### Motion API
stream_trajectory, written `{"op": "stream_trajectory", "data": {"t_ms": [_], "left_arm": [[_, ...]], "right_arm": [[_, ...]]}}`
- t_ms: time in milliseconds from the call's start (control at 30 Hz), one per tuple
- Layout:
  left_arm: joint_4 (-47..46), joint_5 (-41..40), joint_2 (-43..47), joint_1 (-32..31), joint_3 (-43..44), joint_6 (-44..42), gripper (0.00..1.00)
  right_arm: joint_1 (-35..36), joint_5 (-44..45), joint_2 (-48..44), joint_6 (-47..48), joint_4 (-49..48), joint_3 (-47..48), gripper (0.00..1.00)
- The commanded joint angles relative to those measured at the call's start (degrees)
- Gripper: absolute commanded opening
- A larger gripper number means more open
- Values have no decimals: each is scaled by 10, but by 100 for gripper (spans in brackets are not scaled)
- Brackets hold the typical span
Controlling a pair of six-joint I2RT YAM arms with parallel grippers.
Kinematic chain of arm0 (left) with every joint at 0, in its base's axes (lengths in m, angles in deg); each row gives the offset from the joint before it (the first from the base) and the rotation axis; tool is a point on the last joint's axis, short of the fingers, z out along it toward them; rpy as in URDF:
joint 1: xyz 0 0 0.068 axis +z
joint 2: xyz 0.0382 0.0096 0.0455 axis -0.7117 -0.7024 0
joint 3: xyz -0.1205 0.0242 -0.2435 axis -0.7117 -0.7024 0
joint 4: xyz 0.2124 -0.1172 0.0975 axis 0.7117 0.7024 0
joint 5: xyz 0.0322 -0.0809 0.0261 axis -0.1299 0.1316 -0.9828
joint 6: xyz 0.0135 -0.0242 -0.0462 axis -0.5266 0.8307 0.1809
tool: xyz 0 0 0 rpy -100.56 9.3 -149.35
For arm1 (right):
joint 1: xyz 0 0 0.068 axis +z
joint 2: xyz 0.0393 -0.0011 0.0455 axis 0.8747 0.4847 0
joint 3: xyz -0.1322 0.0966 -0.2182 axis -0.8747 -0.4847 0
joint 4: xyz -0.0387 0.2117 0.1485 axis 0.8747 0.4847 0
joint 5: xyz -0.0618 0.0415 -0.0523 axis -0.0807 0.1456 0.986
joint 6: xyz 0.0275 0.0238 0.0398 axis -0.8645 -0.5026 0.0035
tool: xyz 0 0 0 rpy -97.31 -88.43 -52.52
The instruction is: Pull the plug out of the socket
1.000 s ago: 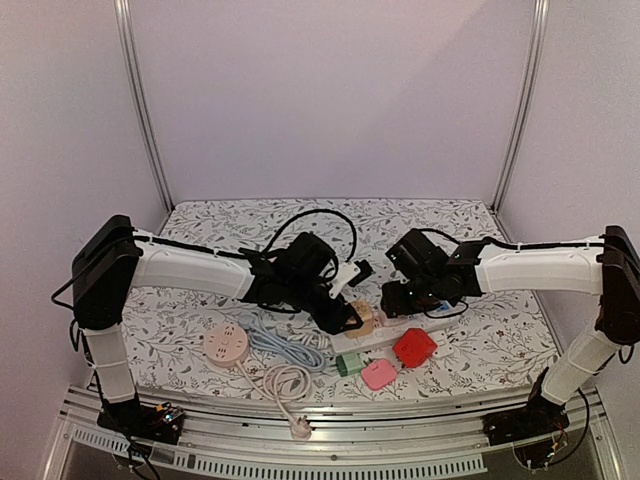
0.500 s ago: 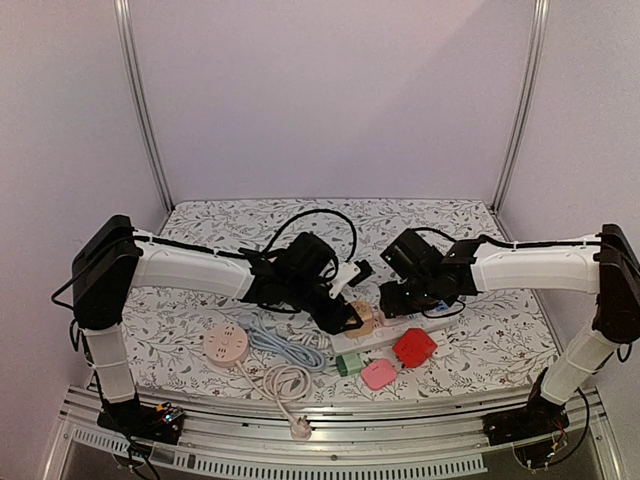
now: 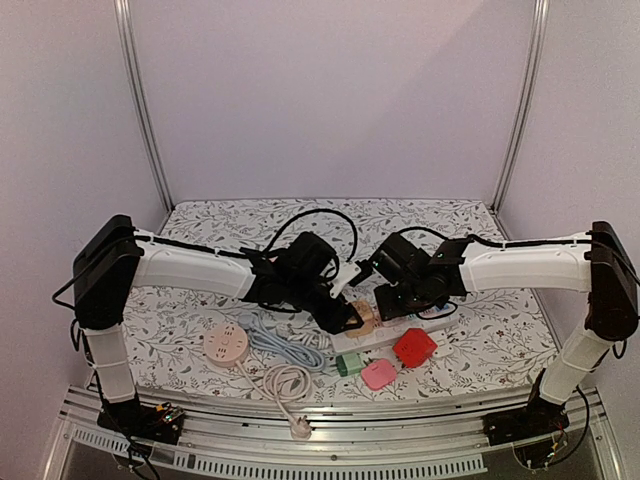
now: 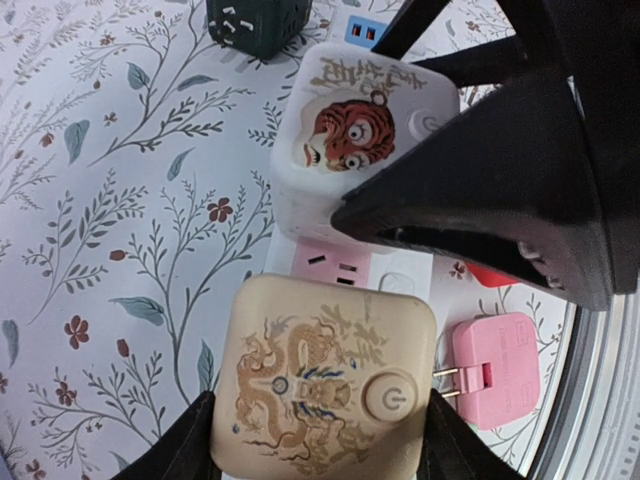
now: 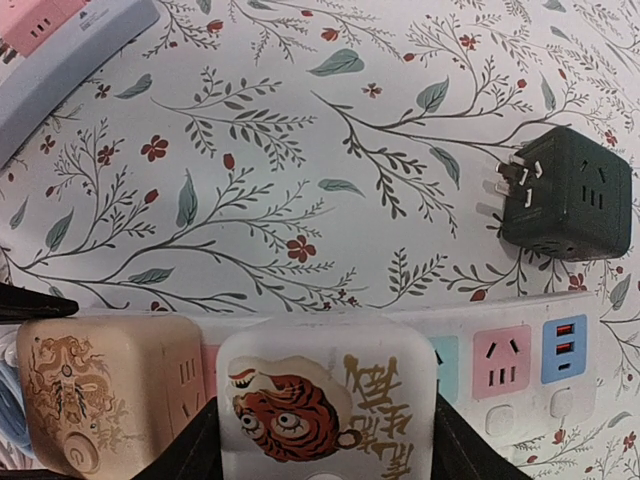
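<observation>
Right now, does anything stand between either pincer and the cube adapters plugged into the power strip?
Nothing visible does. The left pincer straddles the beige dragon-printed cube adapter, the right pincer the white tiger-printed cube adapter, both plugged side by side into the white power strip. Both appear to grip.

Tiger plug (image 5: pixel 325 410) crowded — dragon plug (image 5: pixel 100 400) just beside.

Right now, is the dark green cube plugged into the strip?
No, the dark green cube lies loose on the cloth, prongs bare, apart from the strip.
</observation>
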Motion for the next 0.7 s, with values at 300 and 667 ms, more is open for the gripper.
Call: {"op": "stream_trajectory", "data": {"t_ms": [300, 667], "left_arm": [[37, -11, -20, -7, 2, -3, 34], [39, -20, -16, -7, 1, -3, 34]], "right_arm": [[-23, 29, -69, 2, -5, 14, 25], [-84, 11, -92, 9, -26, -7, 25]]}}
